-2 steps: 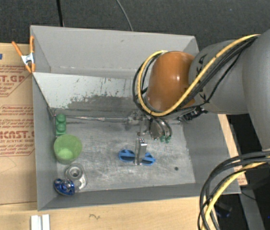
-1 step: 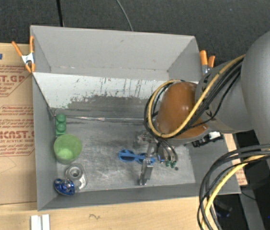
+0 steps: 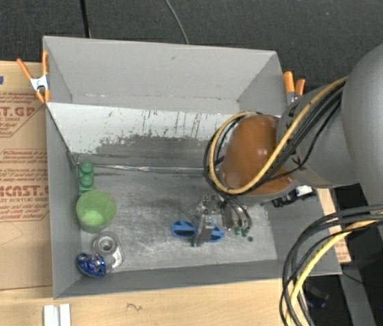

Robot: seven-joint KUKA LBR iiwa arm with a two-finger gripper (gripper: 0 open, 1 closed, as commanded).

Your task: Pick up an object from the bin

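Blue elongated piece (image 3: 183, 229): you'll find it flat on the floor of the bin (image 3: 157, 269), right of centre and toward the near wall.
Long axis: it runs roughly left to right across the camera view, the left end poking out clear and the right end showing to the right of the tool, which crosses the middle.
Gripper (image 3: 208, 228): it is down at floor level, directly over the middle part of the blue piece and at or very near it.
Gripper state: you cannot tell from this angle whether it is apart, together, or clamped on the piece.
Relation that matters: the piece lies beneath the tool and extends both left and right from it, so by my reading any grip would fall near its middle, across the short width.
Close neighbour: a small dark-green bit (image 3: 246, 235) lies just right of the tool, apart from the blue piece.
Robot parts above: the orange cover (image 3: 249, 155) and looped cables hide the wrist from you.
Far left: a round green cup-like thing (image 3: 96, 209), a small green bottle shape (image 3: 85, 176) and a clear-and-blue item (image 3: 98, 258) lie well apart from the tool.
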